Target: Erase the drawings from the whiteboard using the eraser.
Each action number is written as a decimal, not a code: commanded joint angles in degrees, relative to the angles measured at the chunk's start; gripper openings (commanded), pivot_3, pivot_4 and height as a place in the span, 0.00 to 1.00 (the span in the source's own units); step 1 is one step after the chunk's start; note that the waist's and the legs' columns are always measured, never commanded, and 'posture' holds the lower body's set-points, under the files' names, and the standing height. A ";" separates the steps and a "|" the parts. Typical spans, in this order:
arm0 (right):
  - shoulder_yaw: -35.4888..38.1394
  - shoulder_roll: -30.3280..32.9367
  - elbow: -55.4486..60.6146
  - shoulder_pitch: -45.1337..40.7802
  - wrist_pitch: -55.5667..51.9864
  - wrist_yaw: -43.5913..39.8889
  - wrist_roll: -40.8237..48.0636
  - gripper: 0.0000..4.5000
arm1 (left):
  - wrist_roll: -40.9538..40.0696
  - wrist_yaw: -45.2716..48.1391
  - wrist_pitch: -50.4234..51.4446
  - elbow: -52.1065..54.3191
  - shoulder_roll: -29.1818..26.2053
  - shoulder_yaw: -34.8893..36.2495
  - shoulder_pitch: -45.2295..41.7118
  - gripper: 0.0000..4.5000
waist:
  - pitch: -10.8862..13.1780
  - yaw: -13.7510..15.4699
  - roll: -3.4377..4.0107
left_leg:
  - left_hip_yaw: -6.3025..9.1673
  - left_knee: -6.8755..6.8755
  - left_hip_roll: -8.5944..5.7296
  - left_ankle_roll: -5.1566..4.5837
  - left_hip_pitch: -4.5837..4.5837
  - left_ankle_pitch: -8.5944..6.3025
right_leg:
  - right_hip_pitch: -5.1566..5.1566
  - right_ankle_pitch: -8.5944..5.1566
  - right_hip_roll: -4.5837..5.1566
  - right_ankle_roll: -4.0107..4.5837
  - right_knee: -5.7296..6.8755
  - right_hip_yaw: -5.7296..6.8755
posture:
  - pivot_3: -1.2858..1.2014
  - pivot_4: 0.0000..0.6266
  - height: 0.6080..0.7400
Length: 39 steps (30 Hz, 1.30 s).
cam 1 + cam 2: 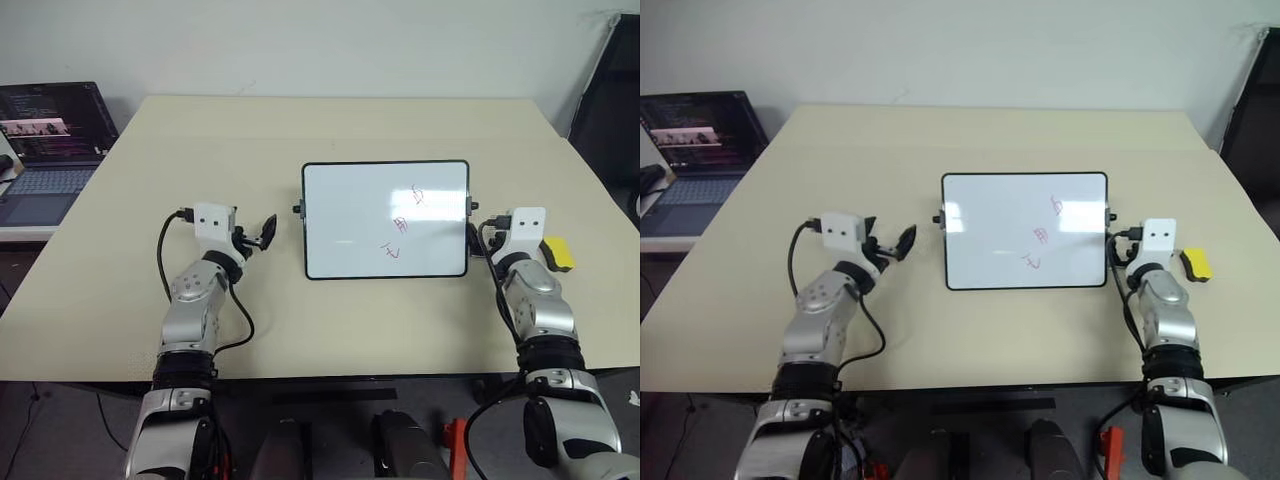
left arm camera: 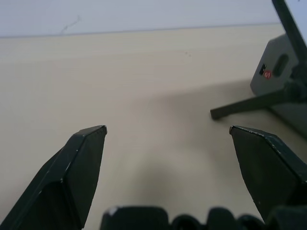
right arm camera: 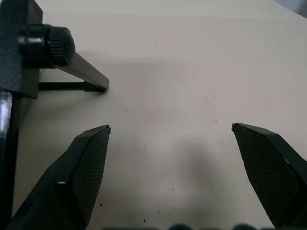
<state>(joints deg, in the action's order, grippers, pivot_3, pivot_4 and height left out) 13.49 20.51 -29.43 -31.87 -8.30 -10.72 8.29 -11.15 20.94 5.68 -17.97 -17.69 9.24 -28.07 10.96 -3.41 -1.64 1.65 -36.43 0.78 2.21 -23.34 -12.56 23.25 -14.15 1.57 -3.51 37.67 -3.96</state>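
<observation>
Beige tabletop (image 1: 330, 320) below me carries the whiteboard (image 1: 350, 215) at its centre, three red drawings (image 1: 402, 222) on its right half. My left end effector (image 2: 168, 132) hovers released left of the board; my right end effector (image 3: 171, 128), also released, sits between the board's right edge and the yellow eraser (image 1: 558, 253). Laptop (image 1: 50, 150) at far left.

head stereo pair — high, looking forward and down on table (image 1: 300, 130), shared whole | wrist cams — low, close, level along fingers, both catching whiteboard (image 1: 385, 218) stand
</observation>
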 commanded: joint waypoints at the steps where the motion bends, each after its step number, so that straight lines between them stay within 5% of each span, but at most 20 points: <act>1: 1.42 1.07 3.77 0.33 -0.24 0.68 0.71 0.99 | -0.09 1.76 -0.88 -0.03 -0.29 -0.92 -1.49 1.00 | 0.00 0.02 0.00 | -0.01 0.01 0.00 0.00 0.00 0.00 | 0.00 0.00 0.00 0.00 0.00 -0.01 | 0.52 0.24 1.00; 8: 2.27 2.69 6.60 1.02 -2.18 0.60 1.08 0.99 | -2.61 7.84 0.93 1.35 -2.84 -0.57 -2.50 1.00 | 0.00 0.12 0.00 | -0.03 0.02 0.00 0.00 -0.01 0.00 | 0.01 0.00 0.00 0.00 -0.02 -0.01 | 0.52 0.24 1.00; 18: 6.37 10.74 21.34 3.80 -13.79 -3.19 5.34 0.99 | -18.50 30.02 17.06 13.61 -17.19 0.34 -10.90 1.00 | 0.03 0.60 -0.03 | -0.01 0.07 0.07 0.00 -0.19 0.00 | 0.18 -0.02 -0.08 0.02 -0.06 0.01 | 0.52 0.24 1.00; 23: 11.95 15.16 25.58 3.58 -23.47 -1.12 8.03 0.99 | -23.32 35.73 23.03 20.69 -11.66 -7.97 -15.34 1.00 | 0.02 1.54 -0.01 | -0.04 0.06 0.03 0.01 -0.25 0.00 | 0.15 0.01 -0.02 -0.03 -0.25 0.01 | 0.52 0.24 1.00; 29: 13.24 19.03 24.49 4.48 -32.82 -1.21 8.60 0.99 | -16.14 35.77 19.53 15.31 -2.72 -18.21 -14.68 1.00 | 0.01 1.02 0.00 | -0.08 0.07 0.09 -0.01 -0.27 0.00 | 0.12 0.02 -0.14 -0.03 -0.46 -0.06 | 0.52 0.24 1.00; 39: 11.68 20.96 20.11 4.00 -41.06 -2.76 8.60 0.99 | -10.48 34.69 17.85 13.65 2.17 -23.15 -12.76 1.00 | 0.00 0.42 0.01 | -0.12 0.07 0.10 -0.02 -0.28 0.00 | 0.13 0.03 -0.17 -0.05 -0.48 -0.13 | 0.52 0.24 1.00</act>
<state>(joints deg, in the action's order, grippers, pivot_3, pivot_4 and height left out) 25.00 39.81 -9.88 -27.08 -48.57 -12.80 16.94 -21.70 55.68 23.61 -6.57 -15.87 -13.72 -40.42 10.96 -2.99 -1.63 1.54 -36.36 0.88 2.19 -23.64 -12.56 23.38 -14.12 1.40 -3.56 37.19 -4.08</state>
